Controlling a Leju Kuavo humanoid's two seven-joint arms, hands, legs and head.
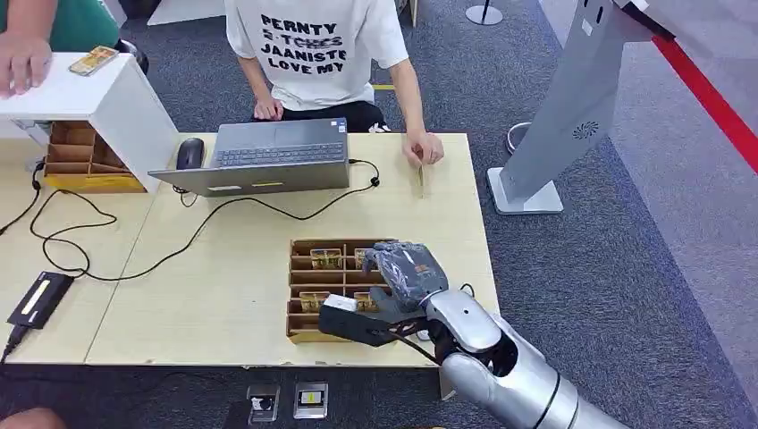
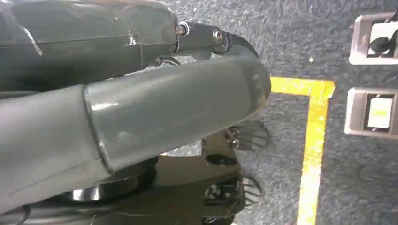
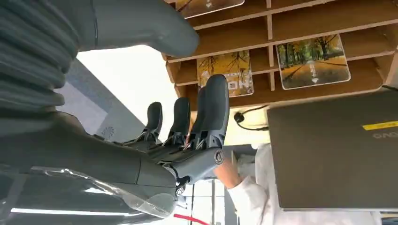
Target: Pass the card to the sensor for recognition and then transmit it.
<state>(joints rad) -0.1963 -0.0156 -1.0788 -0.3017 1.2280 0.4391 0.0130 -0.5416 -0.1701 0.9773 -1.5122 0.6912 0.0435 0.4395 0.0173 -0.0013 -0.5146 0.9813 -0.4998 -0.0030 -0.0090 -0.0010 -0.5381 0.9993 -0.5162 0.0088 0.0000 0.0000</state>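
Note:
A wooden card rack (image 1: 304, 335) stands at the table's front edge, with picture cards (image 1: 325, 257) in its slots. My right hand (image 1: 407, 273) hovers over the rack's right side with fingers spread and nothing in it. In the right wrist view the fingertips (image 3: 213, 93) of that hand (image 3: 187, 131) reach just short of an autumn-picture card (image 3: 225, 70); a second card (image 3: 312, 61) lies in the neighbouring slot of the rack (image 3: 305, 23). My left hand (image 2: 178, 108) hangs over the carpet, fingers stretched out and holding nothing.
A person in a white T-shirt (image 1: 313, 54) sits behind a grey laptop (image 1: 268, 156) and holds a card (image 1: 421, 179) upright on the table. A black box (image 1: 40, 299) with a cable lies at the left. A grey kiosk (image 1: 563, 116) stands on the right.

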